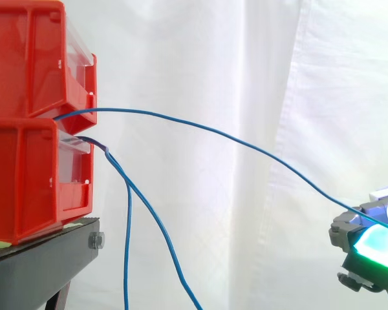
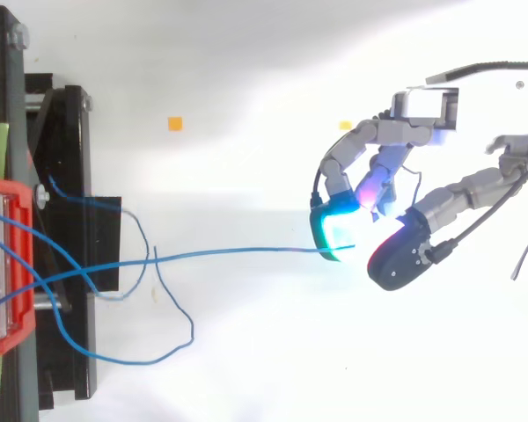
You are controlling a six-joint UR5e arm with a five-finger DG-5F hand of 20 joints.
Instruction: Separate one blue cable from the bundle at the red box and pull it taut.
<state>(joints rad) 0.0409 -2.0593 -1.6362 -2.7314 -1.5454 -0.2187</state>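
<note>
From my station, the biggest thing in view is the pair of stacked red plastic bins (image 1: 32, 129) at the left of the side view. They sit on a black metal stand (image 1: 42, 258) in front of the white curtain (image 1: 246, 64). The robot hand (image 2: 383, 167) is at the right of the top view, well apart from the bins. Its fingers are curled, and a cyan-green glowing pad (image 2: 339, 233) sits close beside a dark, red-lit pad (image 2: 396, 259). The robot hand is closed on one thin blue cable (image 1: 246, 143). That strand leaves the gap between the upper and lower bin, crosses the middle of the frame in a long shallow arc sloping to the lower right, and ends at the glowing pad. From above it looks almost straight. The loose blue cables (image 1: 127, 226) come out at the lower bin's front and hang down at lower left. In the top view they lie in crossed loops near the stand.
</note>
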